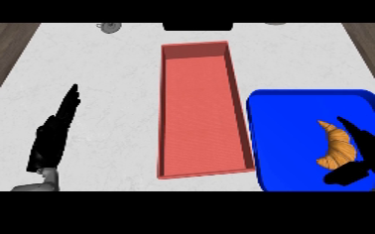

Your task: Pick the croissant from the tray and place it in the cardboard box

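Golden, crescent-shaped croissant (338, 148) on the blue tray (293, 134) at four o'clock, right robot hand (345, 174) curled round it; left robot hand (51, 138) straight-fingered.

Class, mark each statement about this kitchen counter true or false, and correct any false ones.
1. The croissant lies in the blue tray. True.
2. The red box holds the croissant. False: the croissant is in the tray.
3. The left hand holds the croissant. False: that hand is open, left of the box; the right hand curls round the croissant.
4. The tray sits right of the box. True.
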Controlling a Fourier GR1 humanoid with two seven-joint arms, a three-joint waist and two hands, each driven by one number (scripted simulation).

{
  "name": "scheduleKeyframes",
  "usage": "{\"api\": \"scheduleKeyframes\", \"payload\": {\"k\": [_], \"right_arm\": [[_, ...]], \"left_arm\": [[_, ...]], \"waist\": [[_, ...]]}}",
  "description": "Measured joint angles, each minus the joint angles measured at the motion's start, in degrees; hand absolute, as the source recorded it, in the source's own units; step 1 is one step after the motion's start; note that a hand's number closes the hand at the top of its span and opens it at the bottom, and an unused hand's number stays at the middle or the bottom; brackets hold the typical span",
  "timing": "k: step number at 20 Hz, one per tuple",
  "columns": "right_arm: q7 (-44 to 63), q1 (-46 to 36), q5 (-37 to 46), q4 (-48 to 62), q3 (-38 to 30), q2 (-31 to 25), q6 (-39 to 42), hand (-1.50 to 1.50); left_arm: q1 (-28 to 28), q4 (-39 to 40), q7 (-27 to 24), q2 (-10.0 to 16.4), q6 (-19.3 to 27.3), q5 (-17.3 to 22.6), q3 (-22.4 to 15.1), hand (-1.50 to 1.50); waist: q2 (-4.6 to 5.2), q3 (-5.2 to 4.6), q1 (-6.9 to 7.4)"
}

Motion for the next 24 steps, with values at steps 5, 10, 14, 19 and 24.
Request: {"api": "scheduleKeyframes", "payload": {"k": [5, 10, 14, 19, 24], "right_arm": [[-3.93, -1.53, 1.14, 3.85, -1.32, 0.70, -1.75, 1.50], [-6.05, -2.28, 6.78, 5.03, -0.73, -0.31, -7.45, 1.50], [-7.72, -2.69, 9.67, 5.71, -1.11, -0.33, -11.22, 1.50], [2.32, 5.14, 17.88, -8.01, 5.25, 5.75, -14.94, 1.50], [13.36, 16.37, 30.54, -22.42, 16.15, 12.79, -18.16, 1.50]], "left_arm": [[1.74, -0.99, -0.79, -1.16, -0.07, -0.92, -0.23, 0.00], [1.52, -1.17, -0.56, -1.35, -0.35, -1.15, -0.06, 0.00], [0.93, -0.17, -1.15, -0.80, -1.14, -0.87, 1.04, 0.00], [2.06, -1.09, -0.84, -0.41, -1.54, -0.35, 1.94, 0.00], [2.22, -0.64, -1.09, -0.68, -1.13, -0.44, 2.22, 0.00]], "waist": [[-0.11, -0.18, 0.11], [-0.05, -0.08, 0.09], [-0.03, -0.06, 0.03], [-0.47, -0.41, -0.83], [-0.62, -0.53, -1.53]]}}
